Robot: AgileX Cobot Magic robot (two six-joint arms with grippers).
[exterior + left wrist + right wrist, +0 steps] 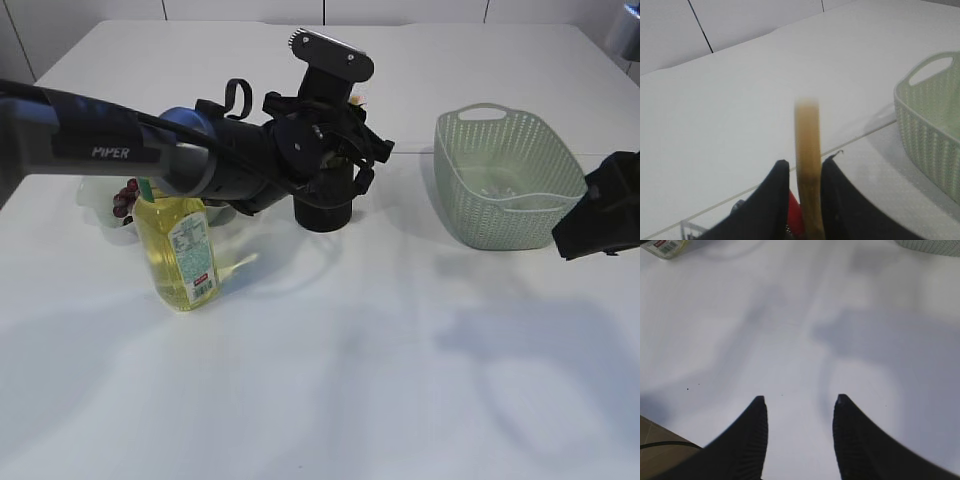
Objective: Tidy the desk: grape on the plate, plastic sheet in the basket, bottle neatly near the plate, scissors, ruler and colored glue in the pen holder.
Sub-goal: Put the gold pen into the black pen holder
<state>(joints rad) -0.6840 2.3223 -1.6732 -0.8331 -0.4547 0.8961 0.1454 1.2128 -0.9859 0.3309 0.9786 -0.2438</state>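
My left gripper [348, 165] hangs right over the black pen holder [322, 212]. In the left wrist view a tan ruler [807, 150] stands upright between the jaws of that gripper [804, 165]. It lies against the right finger, and a thin gap shows on the left side. A red item [795, 212] sits below, too blurred to name. The bottle [180, 250] of yellow liquid stands upright beside the grape [122, 200] on the white plate [95, 195]. My right gripper [799, 400] is open over bare table. Scissors, glue and plastic sheet are not discernible.
The pale green basket [505, 175] stands at the right, between the pen holder and my right arm [600, 215]; its handle and wall also show in the left wrist view [935, 135]. The left arm spans the table above the bottle.
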